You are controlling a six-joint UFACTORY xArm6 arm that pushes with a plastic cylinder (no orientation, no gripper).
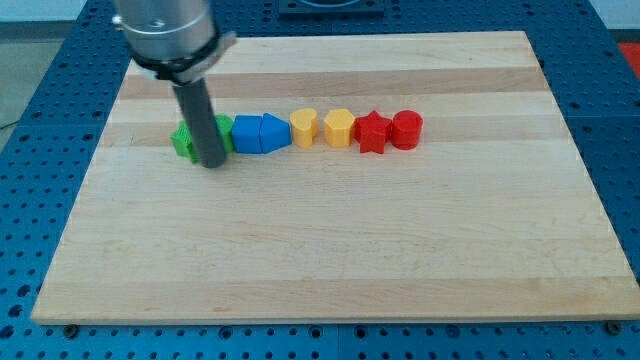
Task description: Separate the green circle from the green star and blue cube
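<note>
camera view is looking down at a pale wooden tabletop [330, 250] that is sitting on a blue perforated base [30, 110], with a single row of small blocks lying across its upper half. starting at the view's left, the arm's grey metal cylinder [165, 35] is hanging in from the top edge, and the dark rod [203, 120] is dropping from it so that my tip [213, 163] is resting on the wood at the left end of the row. there is no hand on this arm, only the rod, so nothing is being grasped. the rod is standing in front of two green blocks and hiding much of both: one green block [182, 141] is peeking out on the rod's left side, and a second green block [224, 130] is showing on its right side; i cannot tell which of them is the circle and which the star. just to the right, the blue cube [246, 133] is touching that second green block, and a blue wedge-shaped block [275, 132] is pressing against the cube. next, a yellow block [303, 127] right up against the wedge and a yellow hexagon-like block [338, 128] are sitting near each other. at the right end a red star [373, 131] is touching a red cylinder [406, 129].
</note>
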